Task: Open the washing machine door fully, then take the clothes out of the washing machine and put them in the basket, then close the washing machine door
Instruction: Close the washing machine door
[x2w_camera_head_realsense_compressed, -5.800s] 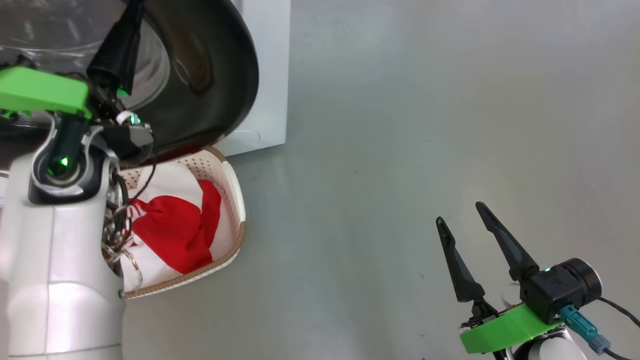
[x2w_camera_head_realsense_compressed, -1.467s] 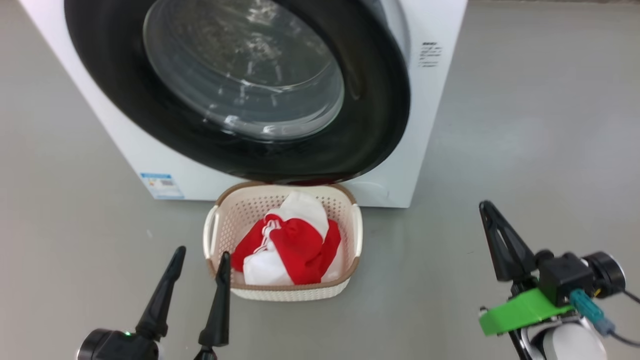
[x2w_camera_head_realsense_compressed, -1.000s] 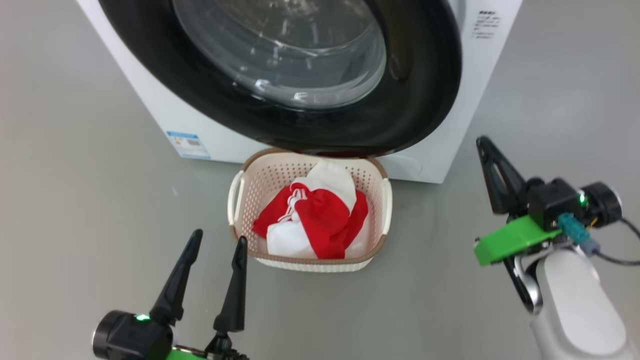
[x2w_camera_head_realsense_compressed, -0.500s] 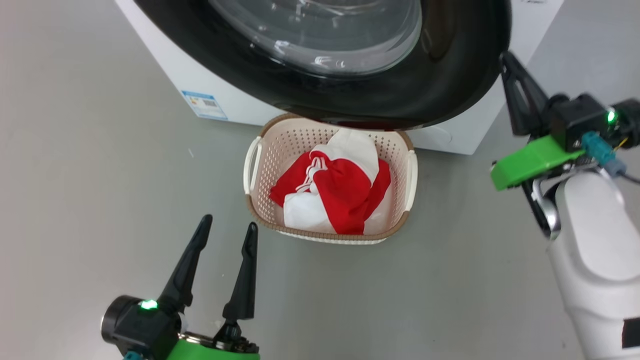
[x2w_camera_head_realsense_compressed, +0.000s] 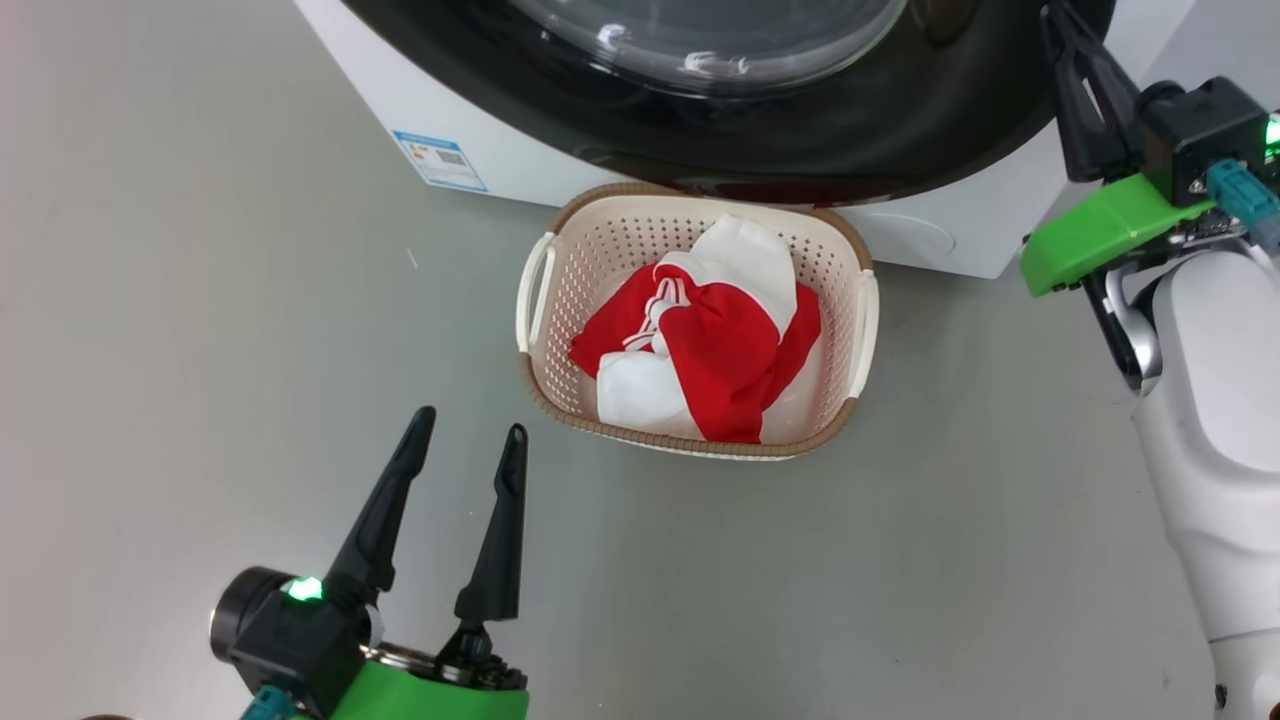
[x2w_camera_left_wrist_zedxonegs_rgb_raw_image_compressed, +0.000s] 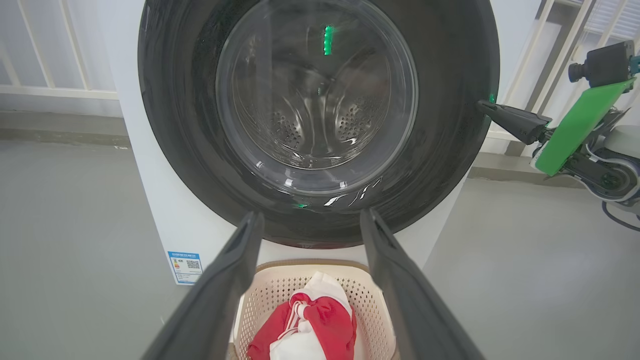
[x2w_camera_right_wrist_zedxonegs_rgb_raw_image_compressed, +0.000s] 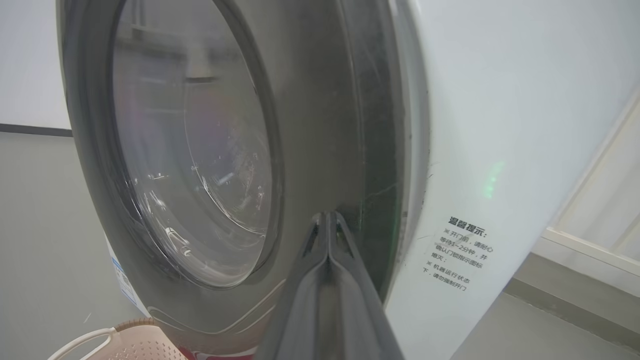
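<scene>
Nearest, the left gripper (x2w_camera_head_realsense_compressed: 471, 420) hangs wide open and empty over the floor (x2w_camera_head_realsense_compressed: 200, 300), just off the front left corner of the basket (x2w_camera_head_realsense_compressed: 700, 447). The clothes (x2w_camera_head_realsense_compressed: 720, 340) lie inside it, below the washing machine door (x2w_camera_head_realsense_compressed: 800, 140). The right gripper (x2w_camera_right_wrist_zedxonegs_rgb_raw_image_compressed: 327, 216), pinched shut on nothing, points at that door's right edge. Its thin tip could skid off the glossy rim, leaving the door unlatched against the washing machine (x2w_camera_head_realsense_compressed: 930, 235).

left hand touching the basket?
Apart. Head view shows bare grey floor between the left hand and the basket rim.
</scene>
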